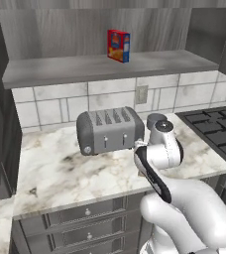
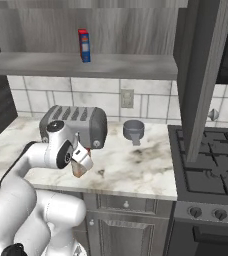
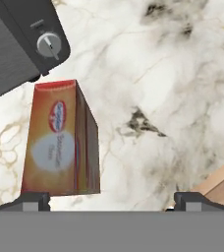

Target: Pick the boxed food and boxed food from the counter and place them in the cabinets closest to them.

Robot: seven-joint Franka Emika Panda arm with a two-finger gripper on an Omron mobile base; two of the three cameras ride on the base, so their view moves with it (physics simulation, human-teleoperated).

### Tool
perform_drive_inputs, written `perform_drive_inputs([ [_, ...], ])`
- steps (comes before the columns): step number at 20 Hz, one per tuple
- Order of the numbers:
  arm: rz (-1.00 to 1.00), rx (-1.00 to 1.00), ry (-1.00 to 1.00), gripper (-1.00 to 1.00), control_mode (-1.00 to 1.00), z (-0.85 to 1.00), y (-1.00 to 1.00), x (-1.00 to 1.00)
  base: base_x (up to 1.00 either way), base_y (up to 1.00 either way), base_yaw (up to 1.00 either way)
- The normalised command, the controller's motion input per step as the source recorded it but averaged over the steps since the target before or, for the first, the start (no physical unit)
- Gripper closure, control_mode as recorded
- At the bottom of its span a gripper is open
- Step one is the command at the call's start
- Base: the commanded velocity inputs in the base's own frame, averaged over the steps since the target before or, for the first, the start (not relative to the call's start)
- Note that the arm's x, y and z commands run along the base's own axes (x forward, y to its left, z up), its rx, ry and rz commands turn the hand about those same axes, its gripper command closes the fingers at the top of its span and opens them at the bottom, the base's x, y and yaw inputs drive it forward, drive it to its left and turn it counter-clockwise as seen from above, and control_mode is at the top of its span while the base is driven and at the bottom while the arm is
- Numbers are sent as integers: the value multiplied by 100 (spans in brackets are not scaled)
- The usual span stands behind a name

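Gripper (image 3: 111, 201) held spread above tan-brown carton (image 3: 60, 140) | carton stood just beside toaster (image 3: 15, 44) | red carton (image 1: 118, 45) seen on shelf above toaster

A: How is the arm (image 1: 184, 198) posed?
B: Folded forward from the base, elbow bent, wrist turned so the hand points down.
A: And the gripper (image 3: 112, 201)?
B: Jaws spread wide, both dark fingertips (image 3: 30, 201) far apart, with nothing clamped between them.
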Motion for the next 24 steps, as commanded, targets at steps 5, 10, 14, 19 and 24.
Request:
perform_drive_inputs([
  [5,-3,0,-6,-100,-100,-32,0,10,0,0,0],
  [10,-1,0,6,-100,-100,-1,-1,0,0,0,0],
  [14,-1,0,4,-100,-100,0,0,7,0,0,0],
  [19,-1,0,1,-100,-100,2,4,9,0,0,0],
  [24,0,2,-7,-100,-100,10,0,-9,0,0,0],
])
